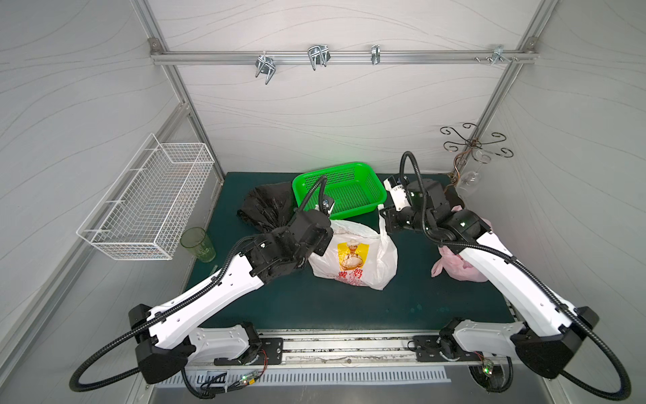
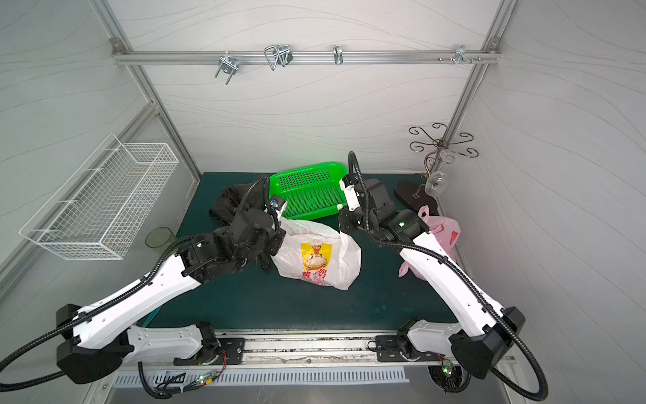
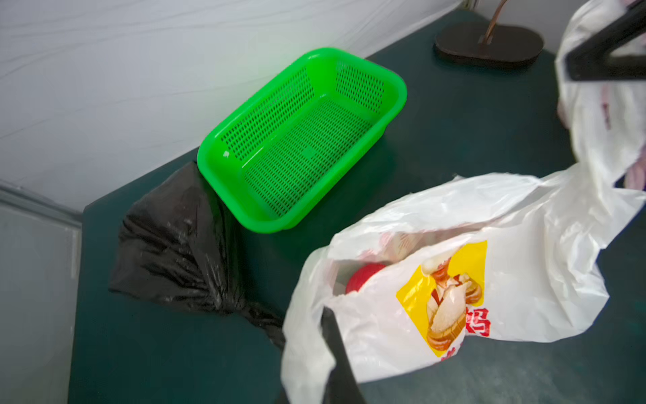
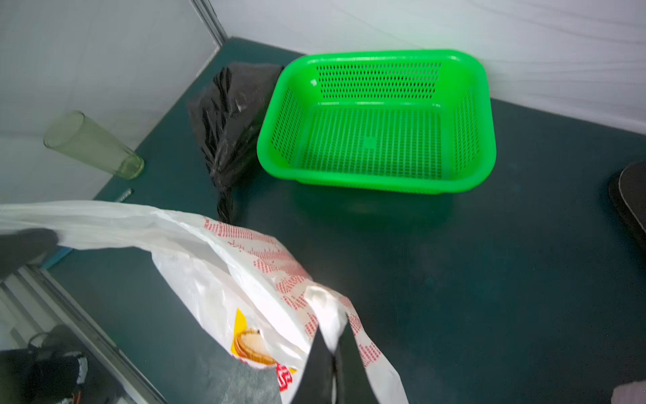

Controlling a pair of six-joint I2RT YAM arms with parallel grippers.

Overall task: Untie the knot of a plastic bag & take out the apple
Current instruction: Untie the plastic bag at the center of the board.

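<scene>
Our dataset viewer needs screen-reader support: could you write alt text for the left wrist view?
A white plastic bag gapes open, a red apple showing inside its mouth. Behind it on the dark green table sit an empty green basket and a black bag.

Robot test cell, lab type. Aluminium frame (image 1: pixel 189 115) enclosing white panel walls (image 1: pixel 332 115). Rail (image 1: pixel 419 56) spanning back, carrying metal hooks (image 1: pixel 318 56). Left arm (image 1: pixel 223 280) and right arm (image 1: pixel 507 276) standing bolted on slotted track (image 1: pixel 342 345) along front edge, cables trailing. Dark green mat (image 1: pixel 349 307) covering bench.

Household props lying staged:
- green basket (image 1: pixel 349 173)
- wire basket (image 1: pixel 150 203), hanging on side wall
- tumbler (image 1: pixel 197 245)
- glass rack (image 1: pixel 475 140)
- white bag (image 1: pixel 370 266)
- black bag (image 1: pixel 265 206)
- pink bag (image 1: pixel 447 269)
</scene>
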